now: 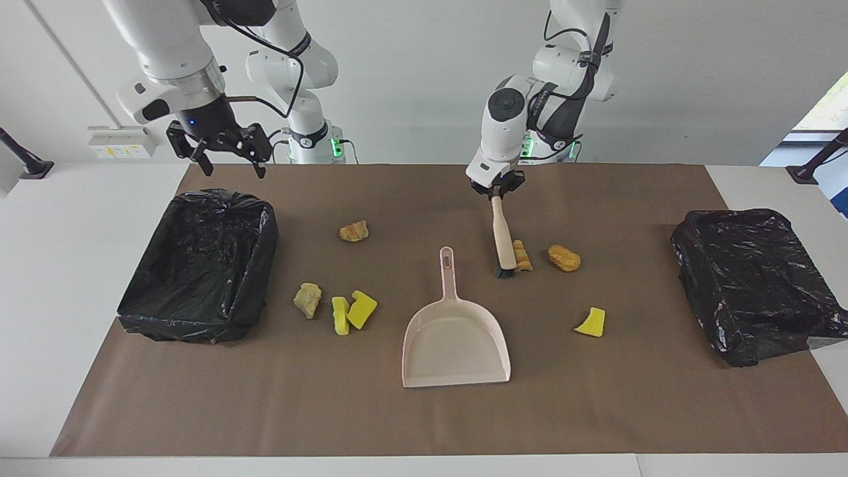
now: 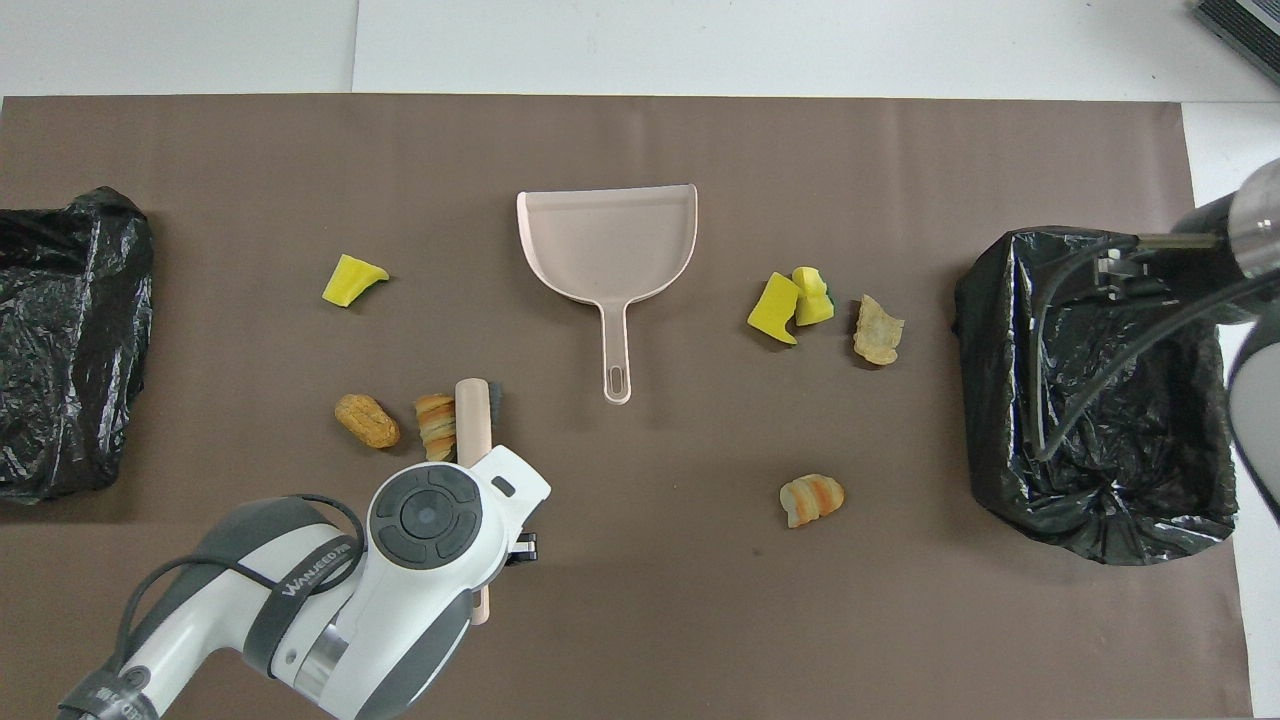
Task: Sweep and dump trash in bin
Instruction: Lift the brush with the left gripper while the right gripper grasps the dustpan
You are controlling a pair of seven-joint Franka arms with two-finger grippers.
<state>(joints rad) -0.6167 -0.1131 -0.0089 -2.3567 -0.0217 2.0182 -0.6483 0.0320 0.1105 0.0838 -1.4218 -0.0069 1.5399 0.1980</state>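
Note:
My left gripper (image 1: pixel 497 191) is shut on the top of a wooden-handled brush (image 1: pixel 502 238). The brush's dark bristles (image 1: pixel 505 271) are down at the brown mat, right beside a striped bread lump (image 1: pixel 522 255). An orange lump (image 1: pixel 564 258) and a yellow wedge (image 1: pixel 591 322) lie toward the left arm's end. The pink dustpan (image 1: pixel 456 344) lies flat mid-table, its handle pointing toward the robots. Two yellow sponges (image 1: pixel 351 311), a tan lump (image 1: pixel 307 299) and another striped lump (image 1: pixel 354 230) lie toward the right arm's end. My right gripper (image 1: pixel 233 171) is open and empty over the bin (image 1: pixel 199 265).
The bin with its black liner also shows in the overhead view (image 2: pixel 1100 400). A second black-bagged bin (image 1: pixel 755 285) sits at the left arm's end of the mat. The brown mat (image 1: pixel 424 411) covers the table between them.

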